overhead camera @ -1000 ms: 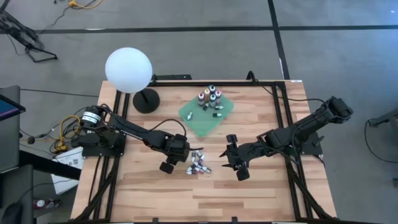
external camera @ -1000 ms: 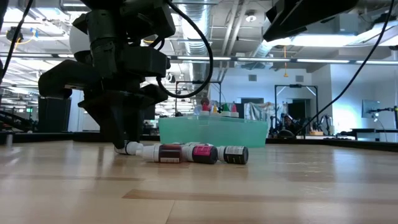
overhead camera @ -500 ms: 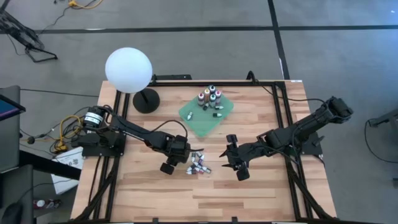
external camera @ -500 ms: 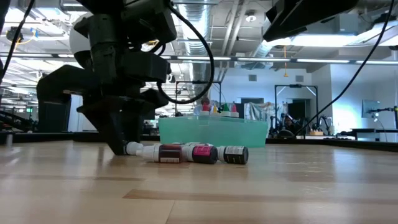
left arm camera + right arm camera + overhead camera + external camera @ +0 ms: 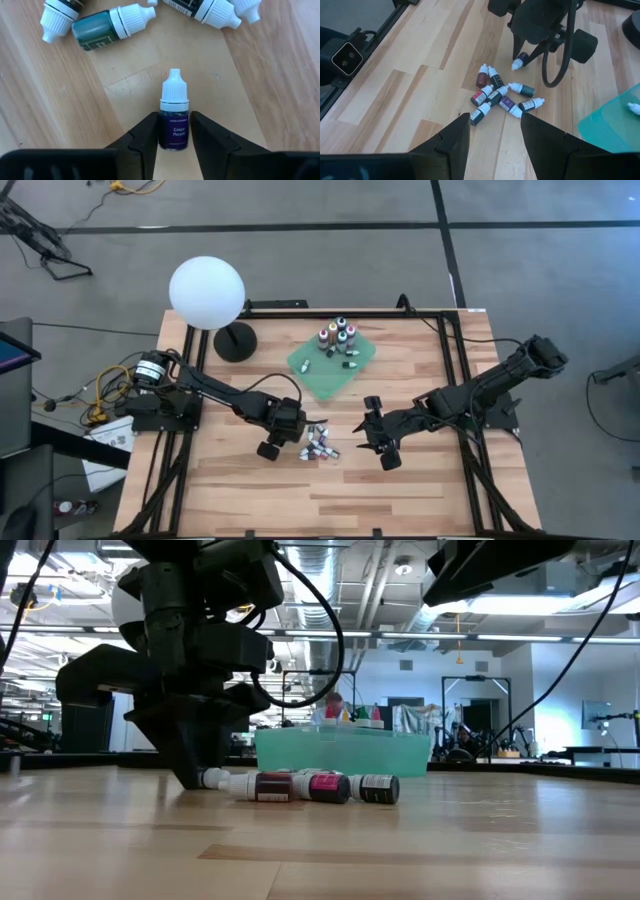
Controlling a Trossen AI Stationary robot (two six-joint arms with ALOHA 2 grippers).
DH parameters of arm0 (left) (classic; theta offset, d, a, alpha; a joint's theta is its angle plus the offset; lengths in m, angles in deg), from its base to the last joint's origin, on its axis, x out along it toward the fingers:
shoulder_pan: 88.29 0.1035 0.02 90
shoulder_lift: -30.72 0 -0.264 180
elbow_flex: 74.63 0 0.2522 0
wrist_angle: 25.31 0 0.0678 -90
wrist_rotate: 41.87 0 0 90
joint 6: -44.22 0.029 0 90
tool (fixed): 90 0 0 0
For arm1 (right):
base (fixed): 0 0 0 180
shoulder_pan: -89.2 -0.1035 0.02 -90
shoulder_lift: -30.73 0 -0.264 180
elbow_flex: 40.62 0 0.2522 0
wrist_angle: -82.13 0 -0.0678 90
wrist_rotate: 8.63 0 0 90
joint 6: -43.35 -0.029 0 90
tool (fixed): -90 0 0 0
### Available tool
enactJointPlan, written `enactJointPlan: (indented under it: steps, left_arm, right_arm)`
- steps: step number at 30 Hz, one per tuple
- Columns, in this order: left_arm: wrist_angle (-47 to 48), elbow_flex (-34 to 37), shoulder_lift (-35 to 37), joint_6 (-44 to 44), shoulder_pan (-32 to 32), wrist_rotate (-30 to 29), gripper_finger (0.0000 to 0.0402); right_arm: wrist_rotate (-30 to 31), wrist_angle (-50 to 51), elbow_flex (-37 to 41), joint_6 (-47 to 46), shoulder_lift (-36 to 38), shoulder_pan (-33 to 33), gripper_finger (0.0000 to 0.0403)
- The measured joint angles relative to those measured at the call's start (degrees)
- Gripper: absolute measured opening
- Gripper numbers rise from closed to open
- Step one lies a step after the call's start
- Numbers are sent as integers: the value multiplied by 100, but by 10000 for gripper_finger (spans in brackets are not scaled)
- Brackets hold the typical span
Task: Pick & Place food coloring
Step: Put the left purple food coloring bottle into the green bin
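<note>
L gripper [image 5: 174,142] closed round a purple dropper bottle [image 5: 174,120] lying on the table [image 5: 400,490].
Bottle is pinched on both sides by the fingers [image 5: 145,137], white cap pointing away from the wrist, just beside a loose pile of bottles [image 5: 320,446] mid-table. More bottles [image 5: 337,337] are stood on the green tray [image 5: 325,380] nearby. R gripper [image 5: 490,132] is held apart, fingers spread, nothing in it, aimed at the pile.

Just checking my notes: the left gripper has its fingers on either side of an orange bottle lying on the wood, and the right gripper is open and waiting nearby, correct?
Not quite. The bottle between the left gripper fingers is purple, labelled grape purple, not orange; the left wrist view shows it. It does lie on the wood, and the right gripper is open and waiting nearby.
</note>
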Motion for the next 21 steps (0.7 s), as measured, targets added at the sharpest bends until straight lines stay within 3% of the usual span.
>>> enactJointPlan:
  steps: [21]
  left_arm:
    - [-13, 0, 0, 0, 0, -20, 80]
  right_arm:
    - [-2, 40, 0, 0, 0, -2, 168]
